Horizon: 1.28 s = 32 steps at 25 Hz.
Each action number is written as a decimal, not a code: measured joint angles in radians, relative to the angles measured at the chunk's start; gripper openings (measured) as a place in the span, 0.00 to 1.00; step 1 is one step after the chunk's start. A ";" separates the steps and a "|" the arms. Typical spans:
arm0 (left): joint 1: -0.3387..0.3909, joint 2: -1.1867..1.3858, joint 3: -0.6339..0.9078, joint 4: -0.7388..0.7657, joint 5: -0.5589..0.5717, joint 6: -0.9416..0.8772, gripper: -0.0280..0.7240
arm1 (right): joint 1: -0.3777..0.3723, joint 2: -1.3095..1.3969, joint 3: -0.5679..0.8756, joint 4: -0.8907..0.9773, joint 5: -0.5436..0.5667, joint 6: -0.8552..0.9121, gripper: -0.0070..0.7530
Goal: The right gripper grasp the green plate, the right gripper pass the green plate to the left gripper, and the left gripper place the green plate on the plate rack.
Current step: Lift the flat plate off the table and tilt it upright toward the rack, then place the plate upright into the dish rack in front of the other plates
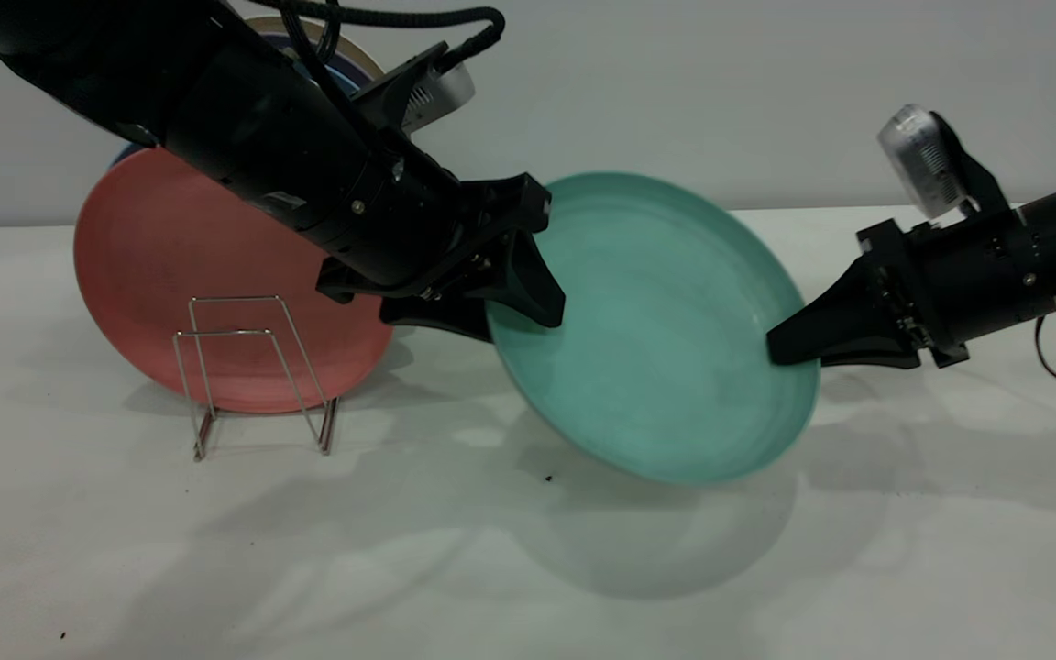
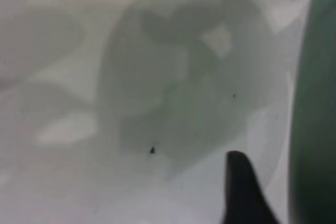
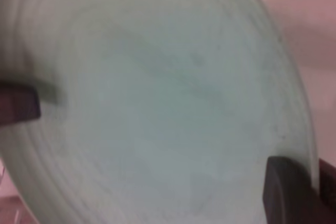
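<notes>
The green plate point(image 1: 665, 330) hangs tilted in the air above the table, between both arms. My right gripper point(image 1: 777, 348) is shut on its right rim; in the right wrist view one of its fingers point(image 3: 289, 195) lies on the plate's face point(image 3: 168, 108) and the other sits behind the rim. My left gripper point(image 1: 519, 323) is at the plate's left rim with a finger on each side. The left wrist view shows a gap between one of its fingers point(image 2: 242, 192) and the plate's edge point(image 2: 315, 108), so it is open. The plate rack point(image 1: 253, 376) stands at the left.
A salmon-pink plate point(image 1: 180, 266) stands upright in the rack, behind the front loops. A blue plate point(image 1: 125, 151) and a pale-rimmed one point(image 1: 358, 55) show behind the left arm. The white table point(image 1: 528, 568) spreads in front, with a grey wall behind.
</notes>
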 joint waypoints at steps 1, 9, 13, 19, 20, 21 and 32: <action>0.000 0.000 0.000 -0.011 -0.001 0.002 0.44 | 0.007 0.000 0.000 -0.005 0.001 0.000 0.03; 0.000 0.001 0.000 -0.033 0.001 0.004 0.17 | 0.021 0.000 0.000 -0.007 -0.001 -0.001 0.07; 0.001 0.001 0.000 -0.033 0.001 0.014 0.17 | 0.019 -0.010 0.001 0.003 0.026 0.009 0.27; 0.038 -0.019 -0.004 -0.039 0.017 0.111 0.17 | -0.039 -0.156 0.003 0.006 0.114 0.055 0.62; 0.053 -0.026 -0.004 -0.033 0.017 0.127 0.17 | -0.053 -0.201 0.003 0.010 0.143 0.065 0.66; 0.072 -0.034 -0.003 -0.029 0.021 0.150 0.17 | -0.068 -0.239 0.003 0.014 0.163 0.081 0.68; 0.349 -0.311 -0.001 0.188 0.353 0.393 0.17 | -0.110 -0.756 0.004 -0.329 0.230 0.373 0.59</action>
